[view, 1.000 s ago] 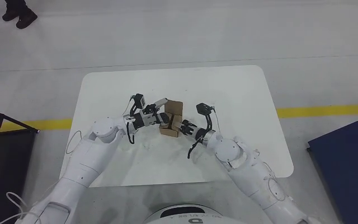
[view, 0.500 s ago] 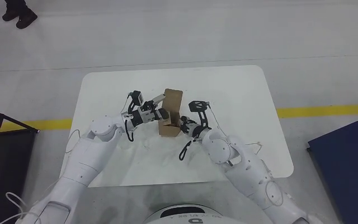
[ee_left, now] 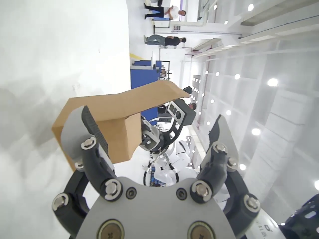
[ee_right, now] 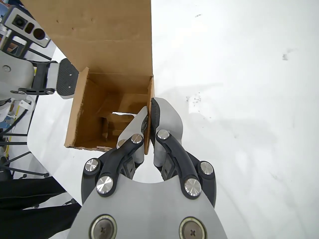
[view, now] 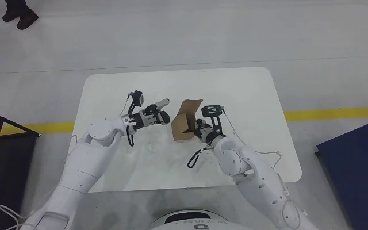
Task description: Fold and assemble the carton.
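Observation:
A small brown carton (view: 185,119) lies tipped on the white table (view: 247,98), its mouth facing my right arm and one long flap (ee_right: 99,21) standing out. My right gripper (ee_right: 149,115) is shut on the carton's side wall (ee_right: 150,93), one finger inside and one outside. In the carton's far end the flaps (ee_right: 117,123) leave a gap. My left gripper (view: 163,112) is open, a little to the left of the carton (ee_left: 109,130), not touching it. One of its pads (ee_right: 65,79) stands beside the carton's other wall.
The table's rounded edge (view: 172,72) runs along the far side. A yellow floor line (view: 325,114) passes beyond the table's right end. Bare white surface (ee_right: 236,75) lies around the carton.
My left gripper has stayed open and hardly moved. The right gripper has shifted the carton to the right and tipped it, the flap swinging out.

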